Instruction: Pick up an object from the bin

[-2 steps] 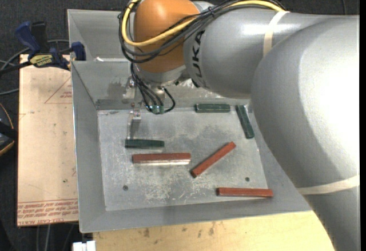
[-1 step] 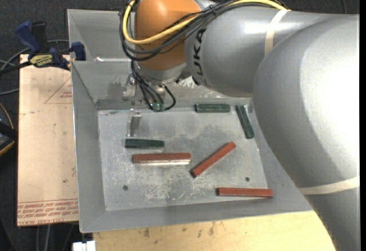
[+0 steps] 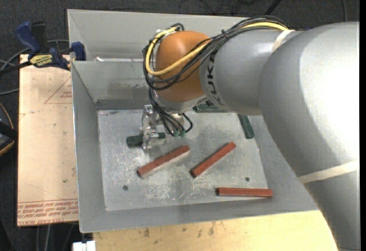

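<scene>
Three red-brown sticks [image 3: 163, 161] in bin [image 3: 171, 190], tool [image 3: 150, 132] low over half-hidden dark green piece [image 3: 135, 141], whether apart or together unclear

Arm [image 3: 286, 101]: smooth, rounded links in silver-grey, broad and tubular. A thin pale seam [image 3: 320, 175] runs across the largest link, and a second pale ring marks a joint nearer the wrist. Black lettering [image 3: 209, 81], partly readable as "KUKA", is printed on the link next to the wrist. Cover [image 3: 180, 64]: a glossy orange dome over the wrist. Cables [image 3: 151, 56]: a yellow, black and white bundle looped over the dome. End effector [image 3: 150, 139]: a small bare-metal assembly, silver, with thin dark wires beside it.
</scene>
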Action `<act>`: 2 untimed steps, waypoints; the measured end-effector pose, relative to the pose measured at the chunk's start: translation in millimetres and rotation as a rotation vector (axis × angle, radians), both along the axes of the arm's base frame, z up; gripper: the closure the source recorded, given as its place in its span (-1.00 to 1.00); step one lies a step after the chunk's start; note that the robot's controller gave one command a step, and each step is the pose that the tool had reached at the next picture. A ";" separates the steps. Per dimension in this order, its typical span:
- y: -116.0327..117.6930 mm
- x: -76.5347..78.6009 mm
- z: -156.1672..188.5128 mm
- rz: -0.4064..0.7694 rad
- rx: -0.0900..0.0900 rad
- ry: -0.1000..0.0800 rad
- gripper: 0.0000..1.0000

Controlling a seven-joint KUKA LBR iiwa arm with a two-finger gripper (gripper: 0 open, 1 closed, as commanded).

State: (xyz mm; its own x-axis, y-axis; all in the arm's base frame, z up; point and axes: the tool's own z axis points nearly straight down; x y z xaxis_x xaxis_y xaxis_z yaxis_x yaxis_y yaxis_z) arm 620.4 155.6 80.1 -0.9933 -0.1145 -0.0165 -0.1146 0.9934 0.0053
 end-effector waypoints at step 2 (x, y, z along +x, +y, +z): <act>-12.3 4.9 190.1 0.036 -0.005 0.004 1.00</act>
